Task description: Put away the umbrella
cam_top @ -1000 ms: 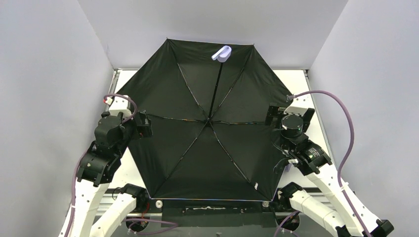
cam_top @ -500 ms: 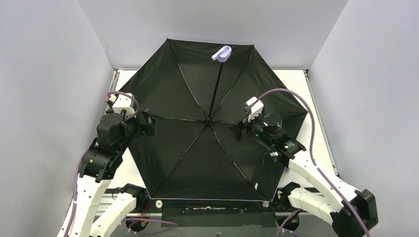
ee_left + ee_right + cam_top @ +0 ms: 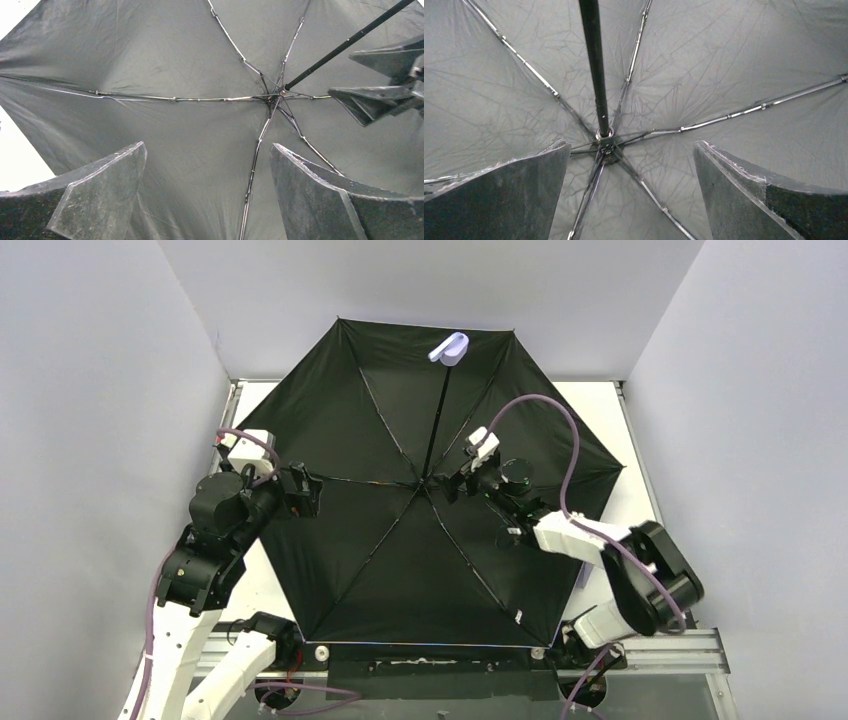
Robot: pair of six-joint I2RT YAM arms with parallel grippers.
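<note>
Grey walls [image 3: 110, 360] box in a white surface [image 3: 600, 405], and sprawled over most of it is the open compact umbrella [image 3: 390, 550], the black underside of its canopy facing up and thin metal ribs [image 3: 370, 480] fanning out from the hub. Its black shaft [image 3: 436, 420] leans toward the far wall, topped by the lavender plastic handle [image 3: 451, 348].

On the left, the arm is folded up at the canopy's left rim. The left tool [image 3: 312, 495] points inward over the fabric, spread wide and gripping nothing. On the right, the arm stretches long across the canopy from the near right corner. The right tool [image 3: 450, 483] sits just beside the hub, also spread wide and holding nothing; its wrist view shows the foot of the shaft and the ribs between the fingers [image 3: 744, 195].

A small pale tag [image 3: 520, 617] at the canopy's near edge is too small to read. The canopy's outer side faces down, out of sight, and the fabric hides most of the surface. The left arm's elbow is cut off at the bottom of the overhead view.
</note>
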